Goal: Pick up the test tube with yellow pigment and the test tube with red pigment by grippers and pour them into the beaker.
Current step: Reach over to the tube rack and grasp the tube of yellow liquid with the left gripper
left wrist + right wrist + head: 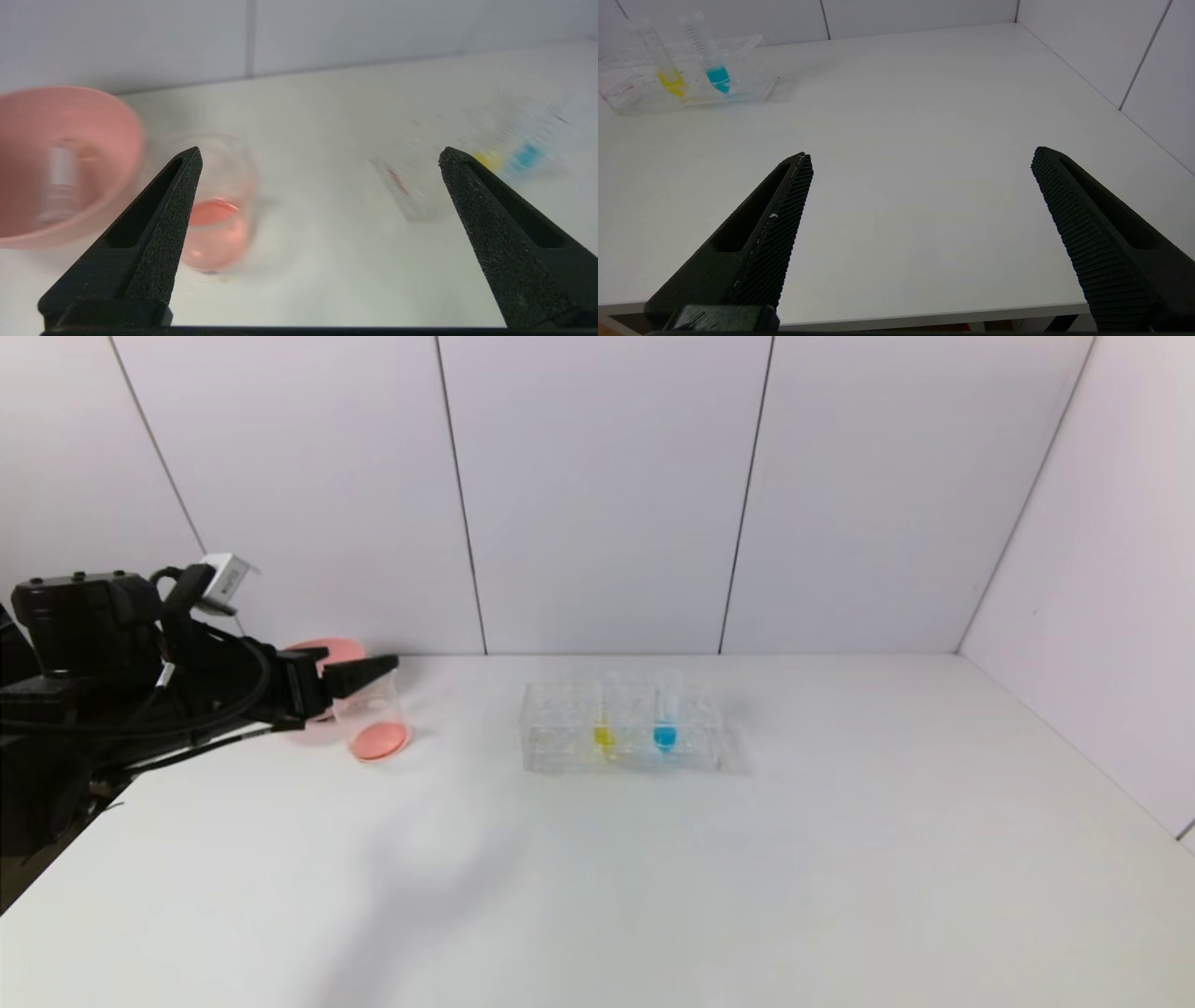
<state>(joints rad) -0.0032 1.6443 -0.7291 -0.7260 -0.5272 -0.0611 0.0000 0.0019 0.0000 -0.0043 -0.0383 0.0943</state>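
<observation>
My left gripper (317,156): fingers spread, holding nothing, beside the beaker (373,719) of pink liquid; yellow tube (603,733) upright in rack (560,747); my right gripper (920,158): spread, over bare table (653,877).

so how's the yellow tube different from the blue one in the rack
The test tube with yellow pigment holds yellow liquid; the blue tube holds blue. In the head view the yellow one stands nearer the beaker and the left gripper, the blue one on the far side of it. The blue tube's liquid pools slightly fuller. Both are slim, clear, roughly upright in the rack, each with only a little liquid at the bottom.
</observation>
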